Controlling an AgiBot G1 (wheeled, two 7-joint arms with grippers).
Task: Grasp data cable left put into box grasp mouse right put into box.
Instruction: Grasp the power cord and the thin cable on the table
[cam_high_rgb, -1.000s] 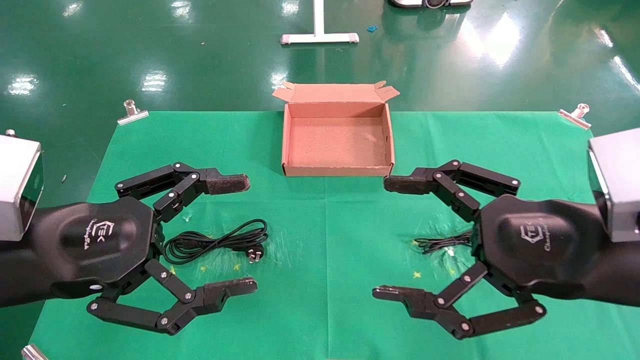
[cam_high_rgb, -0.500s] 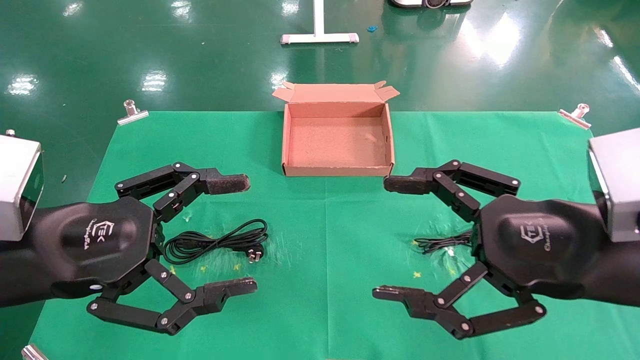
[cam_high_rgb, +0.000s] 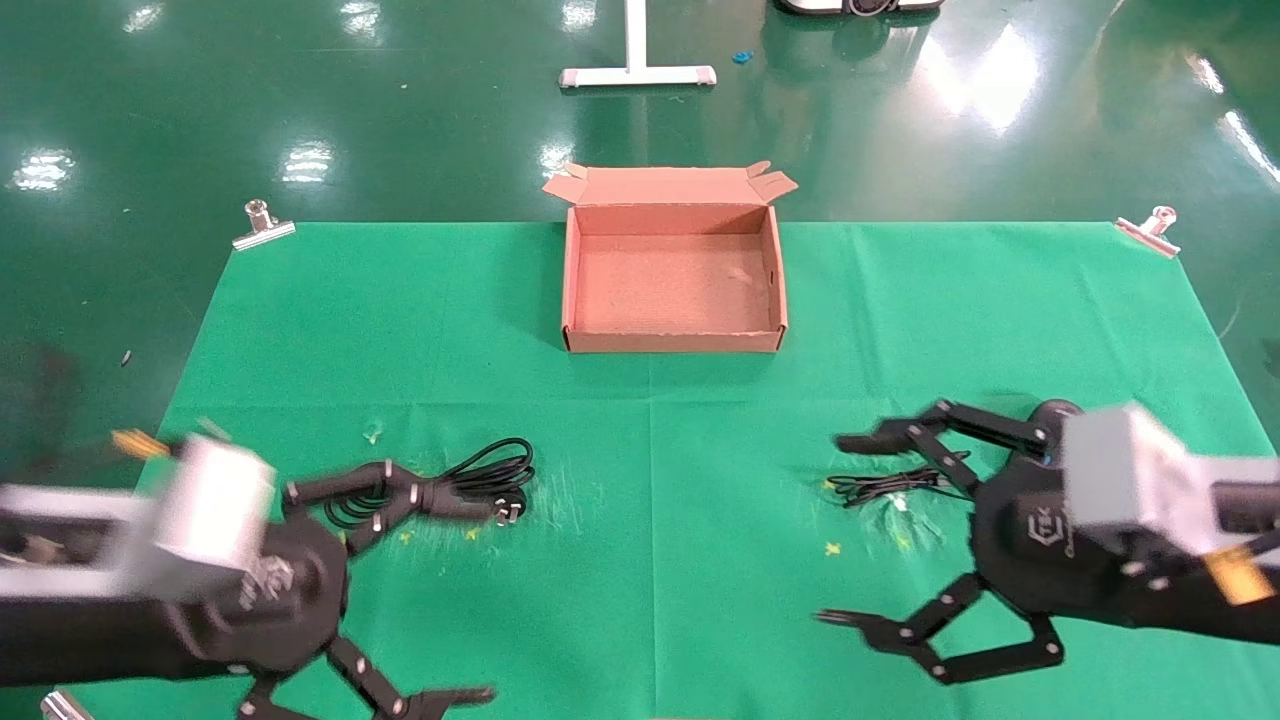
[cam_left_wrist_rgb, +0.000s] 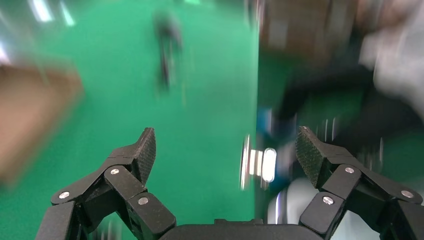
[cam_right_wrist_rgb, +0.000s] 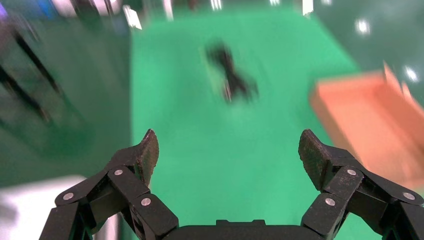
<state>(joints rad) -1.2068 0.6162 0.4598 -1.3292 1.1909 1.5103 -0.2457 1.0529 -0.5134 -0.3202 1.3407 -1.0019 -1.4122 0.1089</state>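
Observation:
The data cable (cam_high_rgb: 440, 482) lies coiled on the green cloth at the left, its plug (cam_high_rgb: 508, 512) toward the middle. My left gripper (cam_high_rgb: 470, 598) is open, low at the near left, with one finger over the coil's near side; I cannot tell if it touches. It is empty in the left wrist view (cam_left_wrist_rgb: 225, 145). My right gripper (cam_high_rgb: 835, 530) is open and empty at the near right, also in the right wrist view (cam_right_wrist_rgb: 228, 145). The mouse is partly hidden behind it; its dark rounded end and thin wire (cam_high_rgb: 880, 485) show. The open, empty box (cam_high_rgb: 670, 340) stands at the middle back.
The green cloth (cam_high_rgb: 650, 420) is held by metal clips (cam_high_rgb: 262, 225) at its far corners. A white stand base (cam_high_rgb: 638, 75) is on the floor behind. The right wrist view shows a blurred dark cable (cam_right_wrist_rgb: 231, 75) and the box (cam_right_wrist_rgb: 370, 115).
Both arms have dropped and swung toward the table's near edge, in motion. Both grippers stay open. The cable, mouse wire and box have not moved.

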